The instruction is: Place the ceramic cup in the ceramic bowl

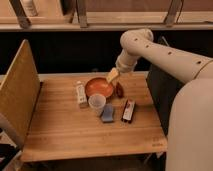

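The ceramic cup (97,103), pale white-grey and upright, stands on the wooden table (60,130) just in front of the ceramic bowl (99,87), an orange-red shallow bowl with a darker rim. My gripper (112,75) hangs above the bowl's back right rim, at the end of the white arm that comes in from the upper right. It holds nothing that I can see. The cup is apart from the gripper.
A white upright bottle (81,93) stands left of the bowl. A small dark red object (119,89) lies right of the bowl. A blue sponge-like block (107,113) and a dark flat packet (128,110) lie in front. A tilted wooden board (19,90) borders the table's left side.
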`<move>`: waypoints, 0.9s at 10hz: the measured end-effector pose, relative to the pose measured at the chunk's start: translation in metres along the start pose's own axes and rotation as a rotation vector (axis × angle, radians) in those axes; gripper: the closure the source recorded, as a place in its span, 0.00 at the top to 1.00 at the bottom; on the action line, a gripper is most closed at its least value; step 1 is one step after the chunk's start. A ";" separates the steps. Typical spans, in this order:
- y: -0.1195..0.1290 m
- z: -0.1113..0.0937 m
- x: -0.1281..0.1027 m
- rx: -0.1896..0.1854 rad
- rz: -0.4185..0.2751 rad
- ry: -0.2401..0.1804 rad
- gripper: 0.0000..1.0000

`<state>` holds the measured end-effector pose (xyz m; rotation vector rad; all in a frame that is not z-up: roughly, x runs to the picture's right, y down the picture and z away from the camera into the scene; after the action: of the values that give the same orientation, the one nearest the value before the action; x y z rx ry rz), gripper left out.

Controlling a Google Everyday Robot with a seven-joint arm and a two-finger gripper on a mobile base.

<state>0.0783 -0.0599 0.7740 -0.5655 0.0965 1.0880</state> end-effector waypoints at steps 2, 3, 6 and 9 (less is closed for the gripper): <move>0.000 0.000 0.000 0.000 0.000 0.000 0.78; 0.000 0.000 0.000 0.000 0.000 0.000 0.78; 0.000 0.000 0.000 0.000 -0.001 0.000 0.78; 0.010 0.003 0.002 0.028 -0.051 -0.012 0.78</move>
<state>0.0700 -0.0532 0.7721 -0.5335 0.0862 1.0390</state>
